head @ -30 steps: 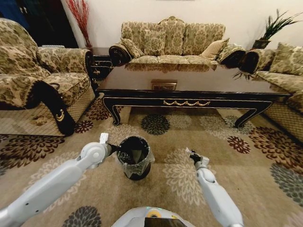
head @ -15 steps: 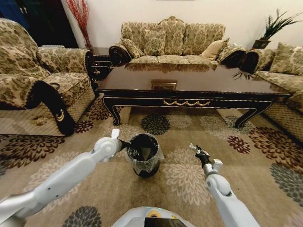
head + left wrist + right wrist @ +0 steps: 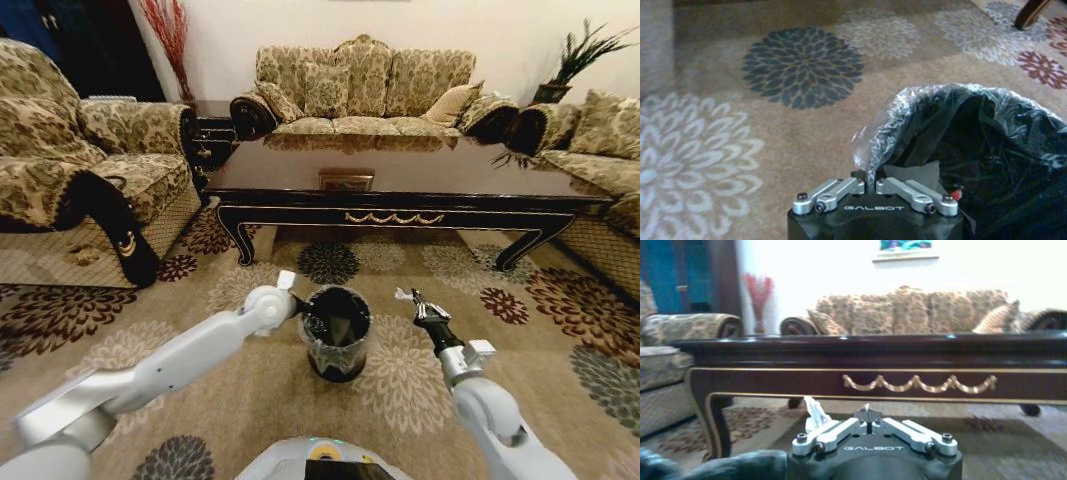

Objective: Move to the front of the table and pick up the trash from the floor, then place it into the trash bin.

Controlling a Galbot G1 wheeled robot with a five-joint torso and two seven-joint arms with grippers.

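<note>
The left gripper point(image 3: 298, 300) pinches the crinkly clear bag at the rim of the round black trash bin point(image 3: 337, 345), which stands on the flowered rug near the shiny dark table point(image 3: 400, 190). The right gripper point(image 3: 412, 297), right of the bin, pinches a white scrap of trash point(image 3: 815, 412). I think dropping it in is what's left.

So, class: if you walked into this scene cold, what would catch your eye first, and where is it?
The trash bin, black with a clear bag, stands on the flowered carpet between the arms; the left gripper is shut on its rim. The right gripper hangs beside it, pinching a white scrap. Behind them stretches the glossy dark table.
</note>
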